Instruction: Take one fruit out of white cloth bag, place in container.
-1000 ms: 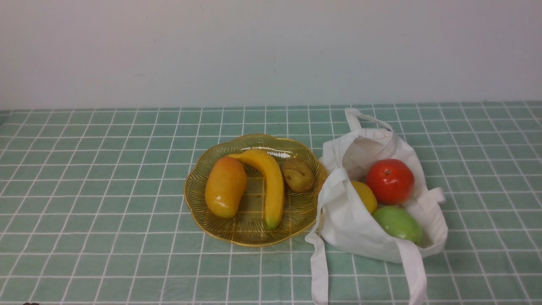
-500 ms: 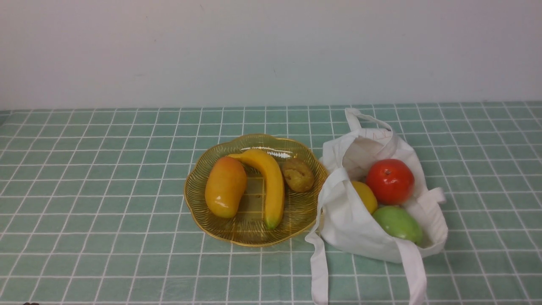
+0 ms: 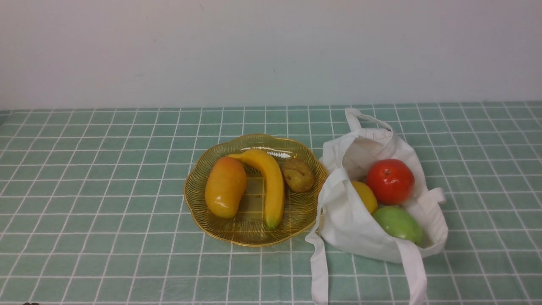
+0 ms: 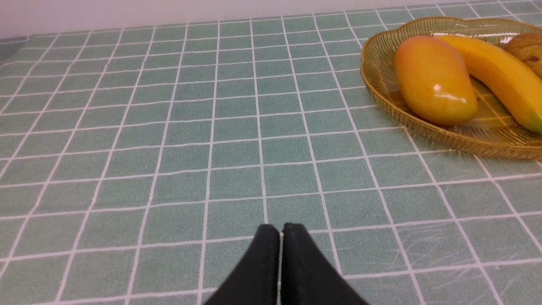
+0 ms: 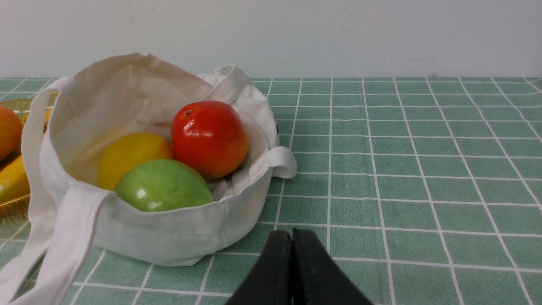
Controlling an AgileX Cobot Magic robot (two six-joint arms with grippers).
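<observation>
The right gripper is closed, its tips together with nothing between them; the left gripper likewise has its fingers brought together, empty. Both are apart from the fruit and the bag.

Beyond them, the white cloth bag sits open, holding a red fruit, a green oval fruit and a yellow one. Just beside it stands the golden dish, and in it lies the mango-like fruit — the task's own piece, I judge — next to a banana and a brown fruit.

So the task looks finished: the mango rests in the dish, out of the bag — probably nothing is left to do.
</observation>
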